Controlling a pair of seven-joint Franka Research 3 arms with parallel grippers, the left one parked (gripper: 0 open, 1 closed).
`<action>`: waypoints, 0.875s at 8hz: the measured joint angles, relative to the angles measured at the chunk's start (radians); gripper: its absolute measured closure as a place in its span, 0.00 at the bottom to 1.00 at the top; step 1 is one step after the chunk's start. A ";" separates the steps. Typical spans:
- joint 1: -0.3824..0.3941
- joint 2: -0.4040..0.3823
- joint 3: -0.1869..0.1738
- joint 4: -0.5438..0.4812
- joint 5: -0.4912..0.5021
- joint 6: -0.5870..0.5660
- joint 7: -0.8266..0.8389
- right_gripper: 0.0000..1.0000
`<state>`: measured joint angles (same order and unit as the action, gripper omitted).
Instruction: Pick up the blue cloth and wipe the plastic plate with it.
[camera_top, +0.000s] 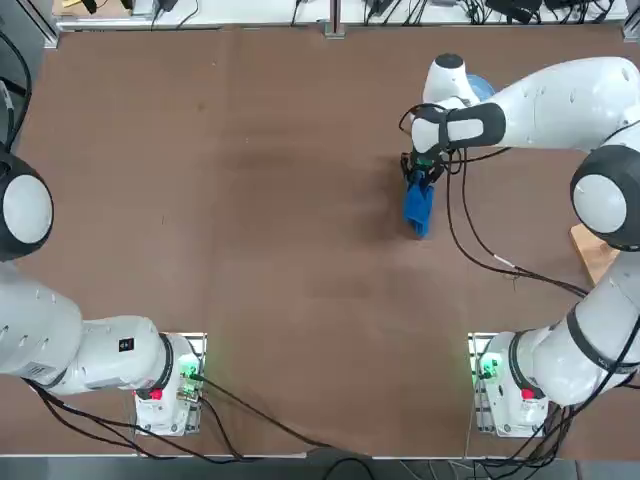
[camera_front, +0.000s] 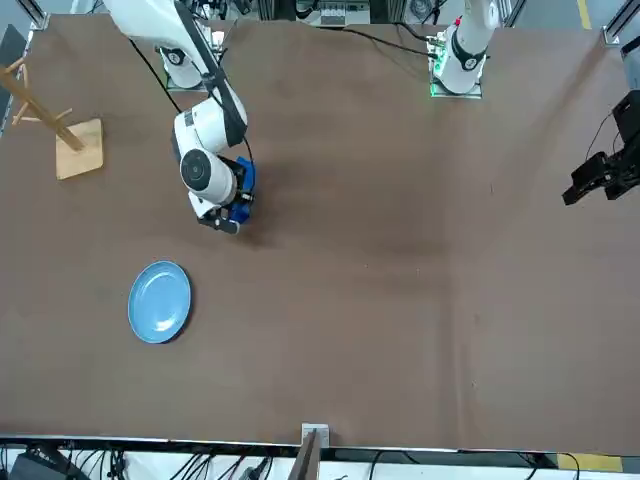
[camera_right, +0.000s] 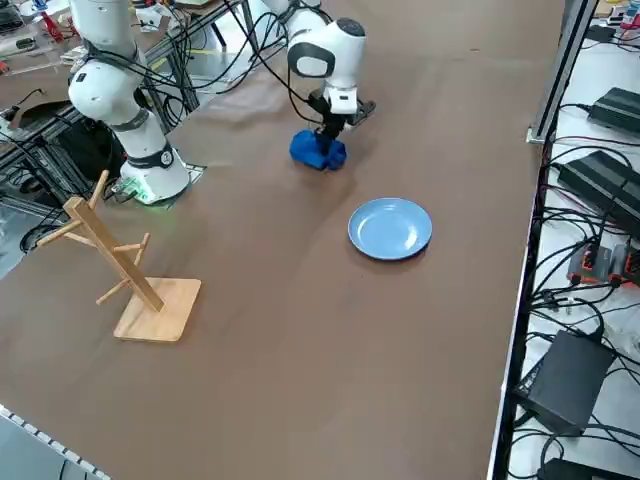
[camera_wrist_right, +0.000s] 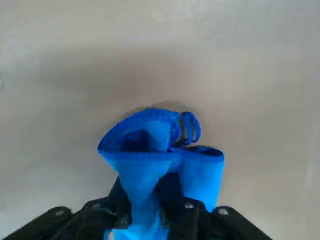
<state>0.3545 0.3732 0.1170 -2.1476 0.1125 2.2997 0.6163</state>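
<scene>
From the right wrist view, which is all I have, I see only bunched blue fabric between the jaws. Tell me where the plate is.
Observer: The small round light sky-blue plastic plate lies on the brown table, apart from the right gripper, nearer the table edge far from the arm's base.
Operator: Confirm the cloth is lifted.
Observer: Not clearly. In the right side view the dark blue fabric cloth hangs from the shut jaws, and its lower end looks to rest on the table.
Operator: Report anything else nearby.
Observer: A wooden peg stand on a square base stands near the table's right edge, well clear of the plate.
</scene>
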 joint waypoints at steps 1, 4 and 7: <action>0.000 -0.001 0.000 0.008 -0.003 0.003 0.011 0.46; -0.003 -0.002 -0.004 0.044 -0.004 0.005 0.031 0.00; -0.037 -0.002 -0.015 0.142 -0.089 0.008 0.028 0.00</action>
<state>0.3173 0.3712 0.1015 -2.0051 0.0230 2.3074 0.6442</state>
